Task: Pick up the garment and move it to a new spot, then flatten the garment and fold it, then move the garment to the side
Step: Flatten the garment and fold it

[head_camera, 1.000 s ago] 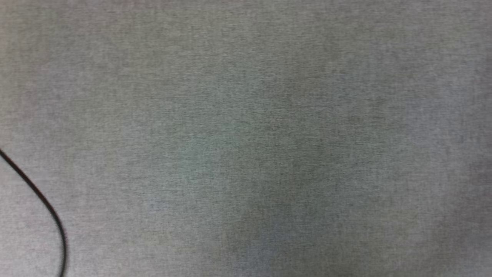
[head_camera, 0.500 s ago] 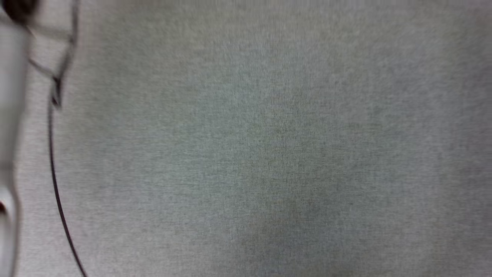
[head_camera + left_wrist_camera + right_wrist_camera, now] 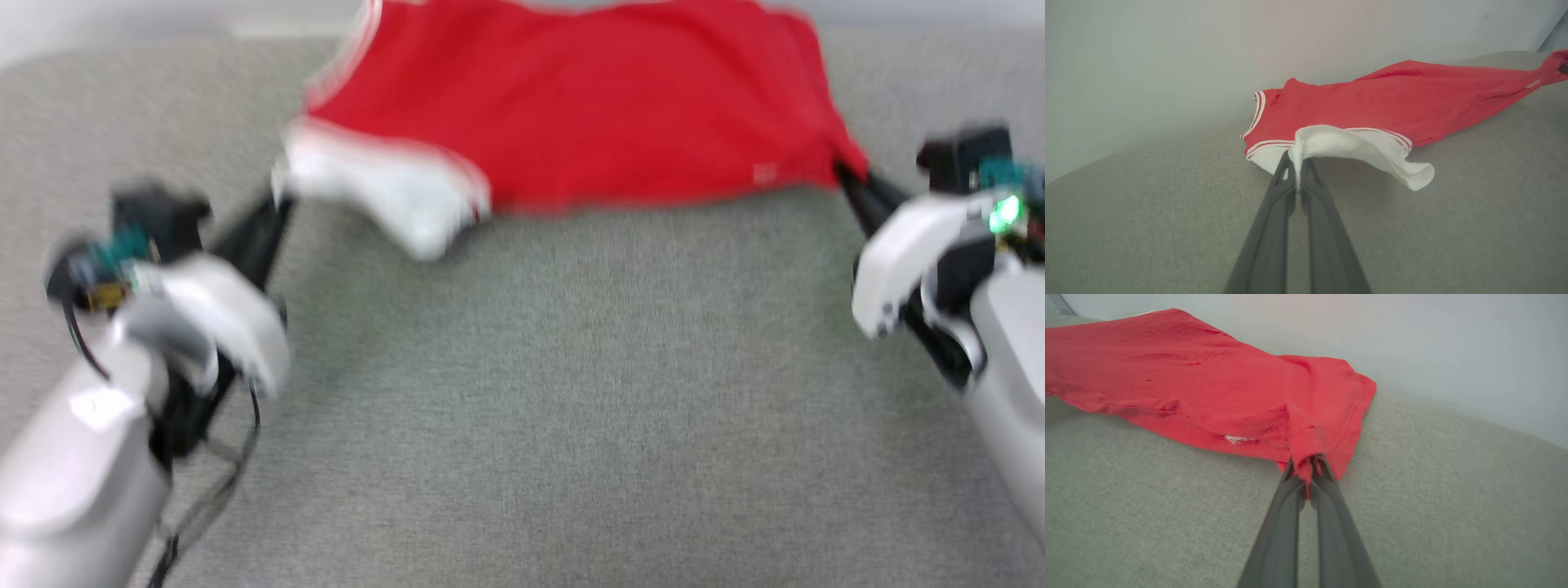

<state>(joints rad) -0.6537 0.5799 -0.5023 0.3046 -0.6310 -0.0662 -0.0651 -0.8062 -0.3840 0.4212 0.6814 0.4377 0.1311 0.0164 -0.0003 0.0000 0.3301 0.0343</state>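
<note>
red white-sleeved garment (image 3: 588, 106), stretched across cloth

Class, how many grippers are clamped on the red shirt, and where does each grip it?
2. The left gripper pinches the garment by its white sleeve; the right gripper pinches a red corner at the opposite end.

Head view: high, looking down across grey woven fabric surface (image 3: 531, 408).
Left wrist view: low, close, along left gripper (image 3: 1296, 165) to sleeve of red white-sleeved T-shirt (image 3: 1372, 102).
Right wrist view: low, close, along right gripper (image 3: 1308, 467) to its hem.
Shared: T-shirt, surface.
</note>
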